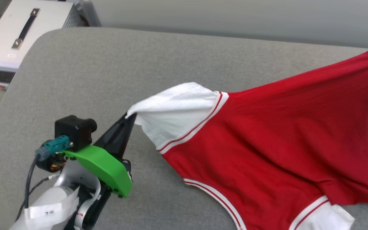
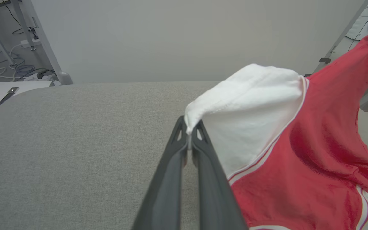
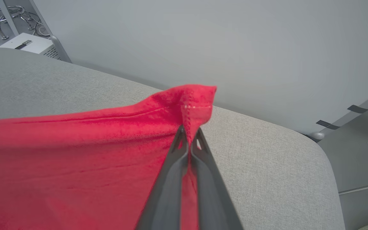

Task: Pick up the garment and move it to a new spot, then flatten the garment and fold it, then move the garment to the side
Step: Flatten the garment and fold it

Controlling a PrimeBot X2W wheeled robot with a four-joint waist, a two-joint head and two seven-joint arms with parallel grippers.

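Note:
The garment (image 1: pixel 276 127) is a bright-red top with white sleeves and striped trim, stretched in the air above the grey cushioned surface (image 1: pixel 107 73). My left gripper (image 1: pixel 129 119) is shut on the tip of a white sleeve (image 2: pixel 251 105), seen pinched between the dark fingers (image 2: pixel 171 169) in the left wrist view. My right gripper (image 3: pixel 188 134) is shut on a red hemmed corner of the garment (image 3: pixel 193 99), which rises to the upper right edge of the head view. A second white sleeve (image 1: pixel 324 217) hangs at the bottom right.
A white metal box (image 1: pixel 21 35) with a black handle stands off the surface's far left corner. A pale wall (image 2: pixel 184 38) runs behind the surface. Grey cabinets (image 3: pixel 359 153) stand past its right end. Cables (image 2: pixel 18 68) lie on the floor at the left.

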